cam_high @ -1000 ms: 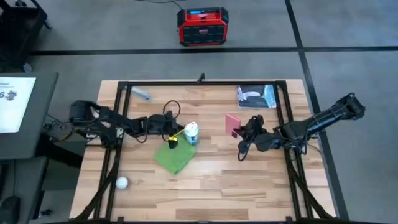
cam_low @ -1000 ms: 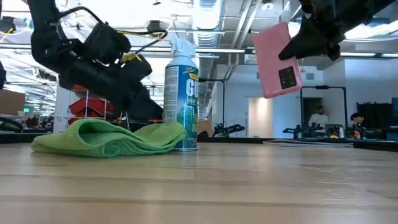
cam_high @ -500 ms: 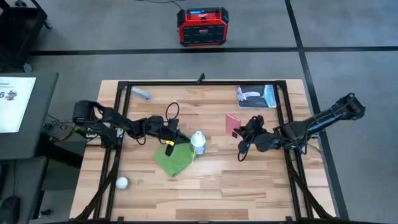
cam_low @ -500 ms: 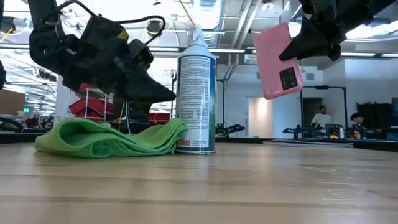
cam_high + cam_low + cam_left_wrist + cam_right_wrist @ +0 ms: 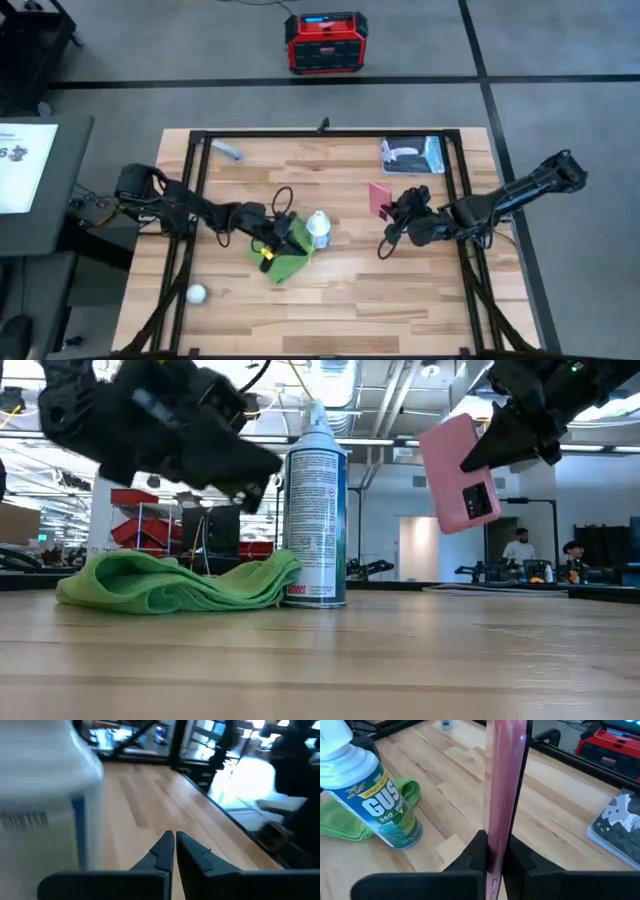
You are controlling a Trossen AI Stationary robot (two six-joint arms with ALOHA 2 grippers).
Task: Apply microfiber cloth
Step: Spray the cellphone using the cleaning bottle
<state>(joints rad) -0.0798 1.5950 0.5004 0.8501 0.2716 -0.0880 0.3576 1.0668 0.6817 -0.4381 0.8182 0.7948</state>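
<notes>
above cloth (image 5: 284, 262) — left gripper (image 5: 282, 236), empty

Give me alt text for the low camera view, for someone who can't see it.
A green microfiber cloth lies crumpled on the wooden table against an upright spray can. The left gripper hovers above the cloth; the right gripper holds a pink phone aloft.

Even overhead light floods the counter (image 5: 400, 280), shadows soft and short. At table height, ceiling strip lights (image 5: 335, 380) glare bright while the left tool (image 5: 235, 460) smears with motion blur. On the left wrist camera, the spray can (image 5: 45, 795) is blurred and a bright patch beyond washes out.
</notes>
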